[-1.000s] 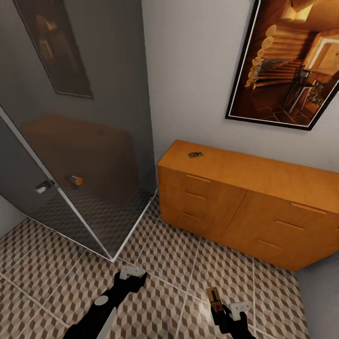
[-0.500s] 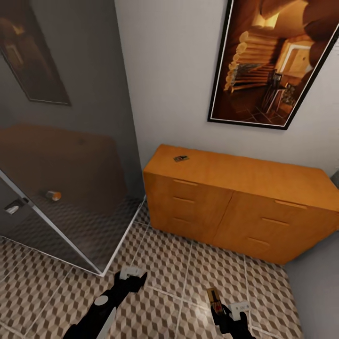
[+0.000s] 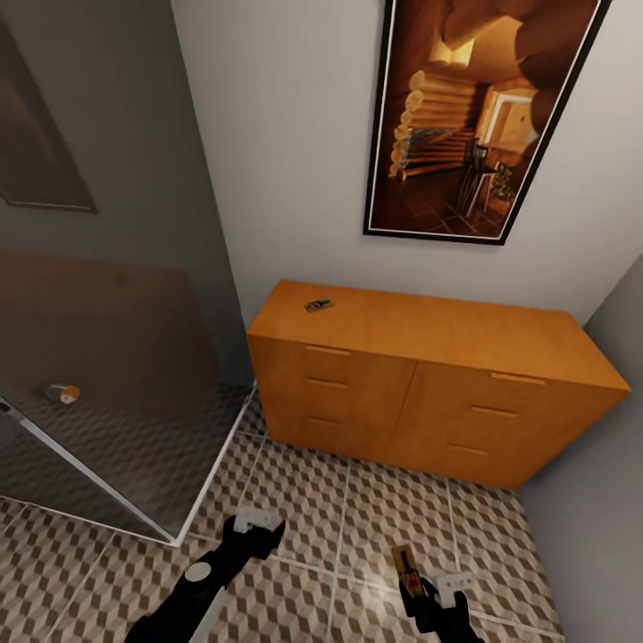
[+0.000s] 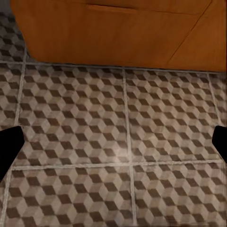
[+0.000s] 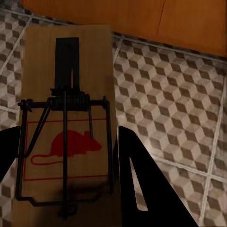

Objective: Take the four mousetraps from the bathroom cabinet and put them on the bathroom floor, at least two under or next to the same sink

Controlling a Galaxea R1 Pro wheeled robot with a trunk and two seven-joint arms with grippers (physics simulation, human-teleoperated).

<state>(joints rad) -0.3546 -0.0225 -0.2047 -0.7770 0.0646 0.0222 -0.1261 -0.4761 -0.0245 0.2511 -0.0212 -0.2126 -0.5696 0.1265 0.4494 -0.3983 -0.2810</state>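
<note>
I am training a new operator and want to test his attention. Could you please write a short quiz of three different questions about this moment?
1. True or false: the right gripper holds a mousetrap.
2. Where does the other visible mousetrap lie?
   A. on the cabinet top
   B. on the bathroom floor
   C. in an open drawer
3. Fill in: the left gripper hangs over the bathroom floor with its fingers ____ and nothing between them.

Key
1. True. In the right wrist view the fingers sit on both sides of the board.
2. A, near the left end of the cabinet, whose drawers are all shut.
3. apart.
</note>
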